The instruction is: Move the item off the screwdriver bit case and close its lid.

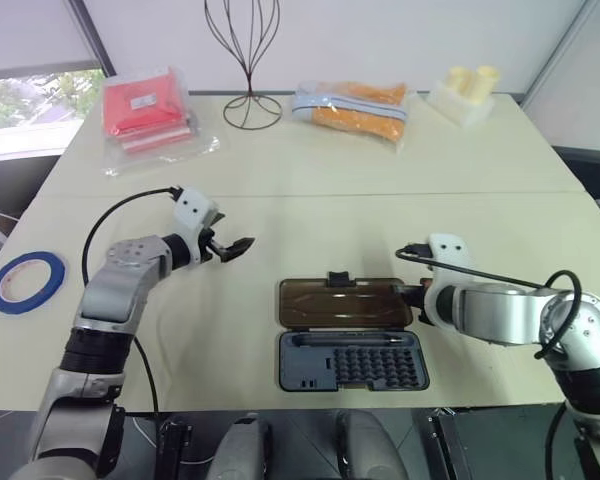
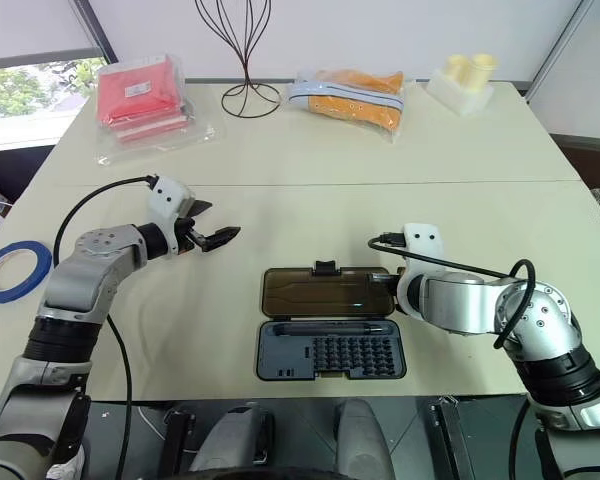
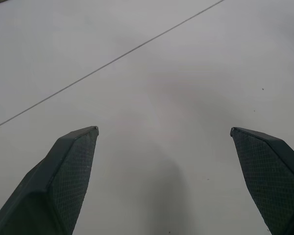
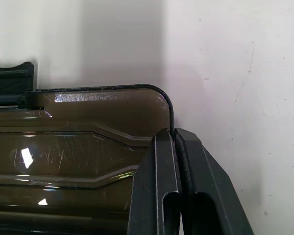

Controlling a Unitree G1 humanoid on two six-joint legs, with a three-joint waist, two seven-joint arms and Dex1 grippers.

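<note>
A plain test room or lab, by the look; a bare cream table under white partition walls; a window beyond the left gripper; props laid out.

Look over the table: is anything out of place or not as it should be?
The screwdriver bit case lies wide open, its lid folded flat on the table with the bits exposed. The blue tape roll sits apart near the table's left edge. Nothing looks spilled or broken.
</note>
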